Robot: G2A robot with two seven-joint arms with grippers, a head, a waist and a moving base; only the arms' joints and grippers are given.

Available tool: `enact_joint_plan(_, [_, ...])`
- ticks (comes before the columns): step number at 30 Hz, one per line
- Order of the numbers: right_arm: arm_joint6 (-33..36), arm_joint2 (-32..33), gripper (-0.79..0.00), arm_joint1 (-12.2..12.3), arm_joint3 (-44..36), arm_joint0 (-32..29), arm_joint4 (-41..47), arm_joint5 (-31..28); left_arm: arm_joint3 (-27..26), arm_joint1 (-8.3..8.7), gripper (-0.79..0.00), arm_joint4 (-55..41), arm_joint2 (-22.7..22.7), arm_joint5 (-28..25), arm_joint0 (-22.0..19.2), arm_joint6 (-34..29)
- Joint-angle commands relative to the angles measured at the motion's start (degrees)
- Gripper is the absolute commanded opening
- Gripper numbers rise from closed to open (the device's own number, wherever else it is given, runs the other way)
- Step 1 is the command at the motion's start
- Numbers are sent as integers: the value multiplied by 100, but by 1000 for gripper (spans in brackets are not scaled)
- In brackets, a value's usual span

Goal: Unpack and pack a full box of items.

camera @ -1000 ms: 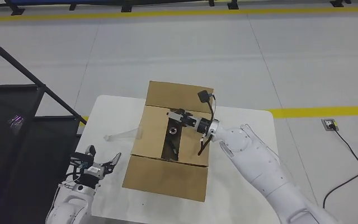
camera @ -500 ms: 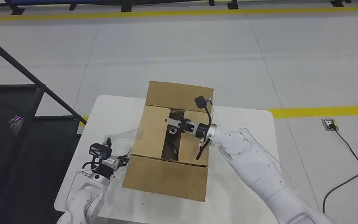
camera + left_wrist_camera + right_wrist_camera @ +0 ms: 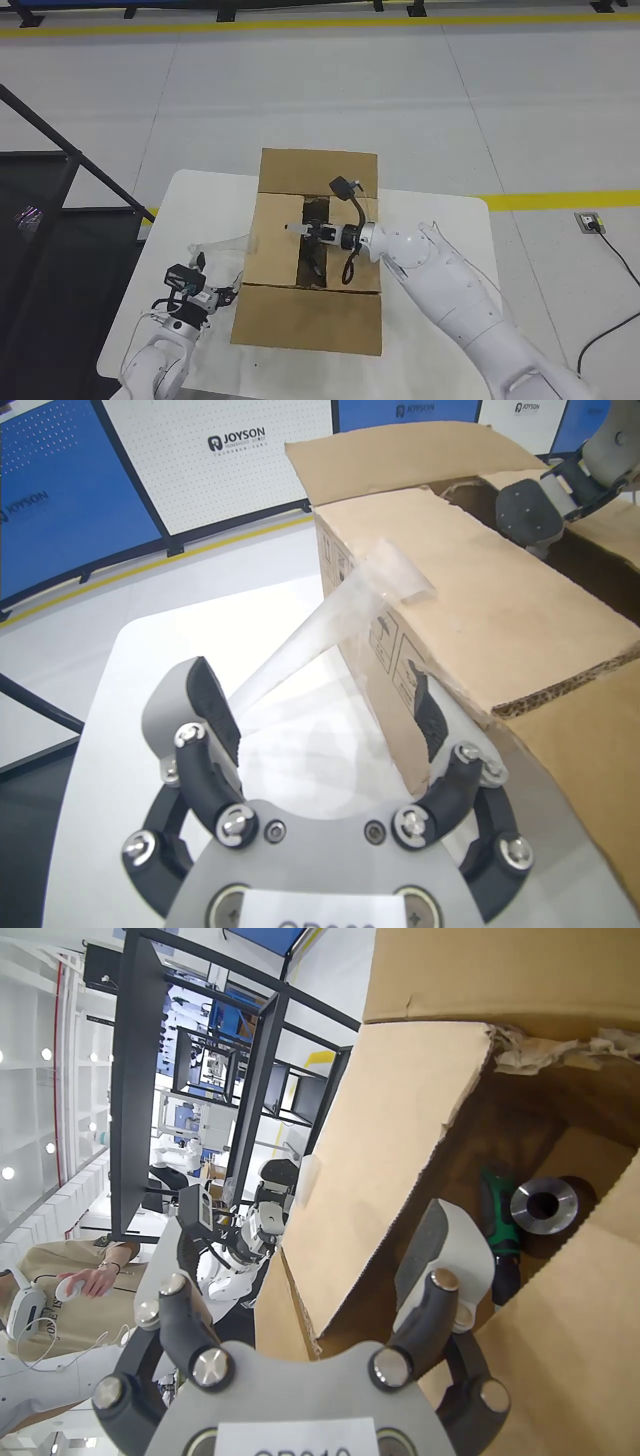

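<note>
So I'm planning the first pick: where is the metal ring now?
In the right wrist view the metal ring lies inside the cardboard box, down at the bottom below the gap in its top, beside a green tool.

Floor (image 3: 300,90): pale grey, glossy. Yellow line (image 3: 300,22) across the far side, second yellow strip (image 3: 560,200) on the right with a floor socket (image 3: 588,222) just beside it. White round-cornered table (image 3: 200,205). Dark mesh panel (image 3: 50,250) at left. Blue and white pegboard panels (image 3: 190,475) behind. Black metal racks (image 3: 130,1078), white shelving (image 3: 30,1138) with round lights.
</note>
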Motion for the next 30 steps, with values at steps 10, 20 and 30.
enact_joint_plan(10, [9,-302,0,-452,898,351,360,32,-846,83,0,-434,-731,-287,924,275])
enact_joint_plan(20, [637,-206,0,-799,1633,615,1258,-623,-1563,117,0,-17,-886,-400,1533,420])
enact_joint_plan(30, [988,-50,0,-997,1863,718,1745,-1154,-1980,137,0,314,-806,-591,1637,157])
